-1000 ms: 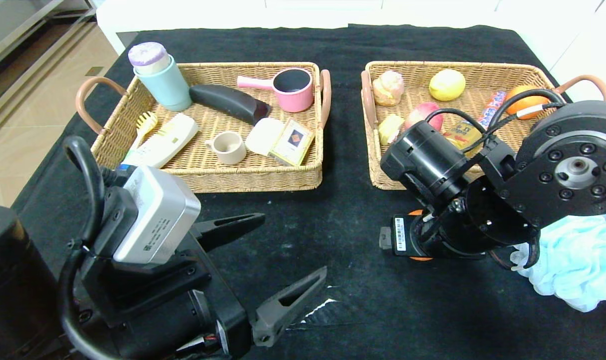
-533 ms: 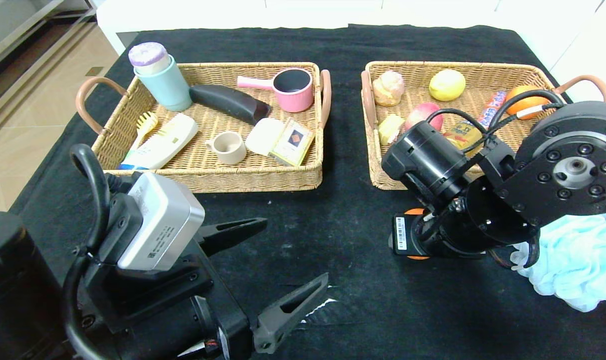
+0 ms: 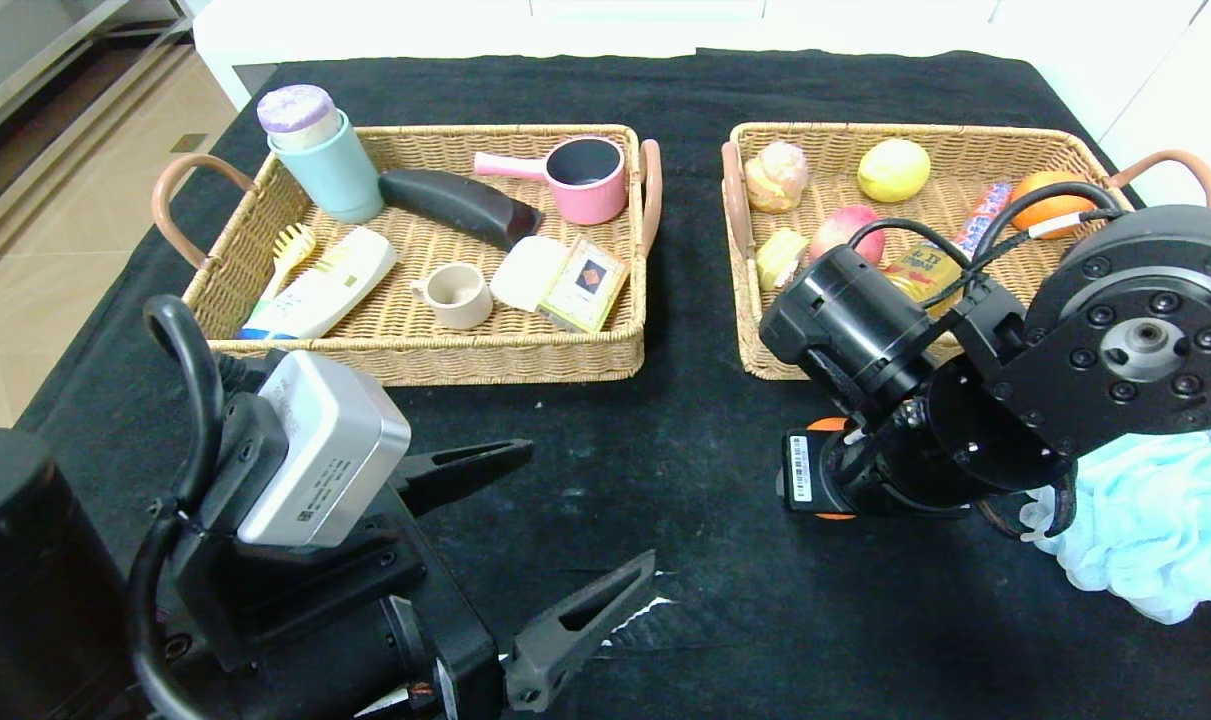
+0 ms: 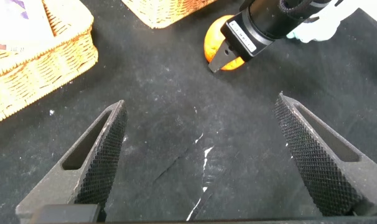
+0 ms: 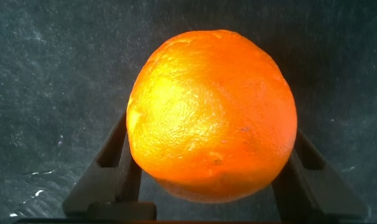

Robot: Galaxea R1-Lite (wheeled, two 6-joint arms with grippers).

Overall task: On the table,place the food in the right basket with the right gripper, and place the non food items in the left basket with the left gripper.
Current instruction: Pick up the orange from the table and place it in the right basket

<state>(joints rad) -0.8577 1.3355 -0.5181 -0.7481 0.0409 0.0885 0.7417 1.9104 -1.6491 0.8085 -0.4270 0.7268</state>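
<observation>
While the left gripper (image 3: 550,560) hangs low over the near desk (image 3: 685,480) with its jaws spread wide apart, the right gripper (image 5: 207,186) has its jaws clamped on a round orange (image 5: 212,115), glossy and pebble-skinned, just in front of the right basket (image 3: 755,360) on the black cloth. A pale-blue bath pouf (image 3: 1155,520) lies just beside that arm, toward the desk's right edge. Between the two grippers the cloth lies bare, apart from a small white tear (image 4: 204,165)
</observation>
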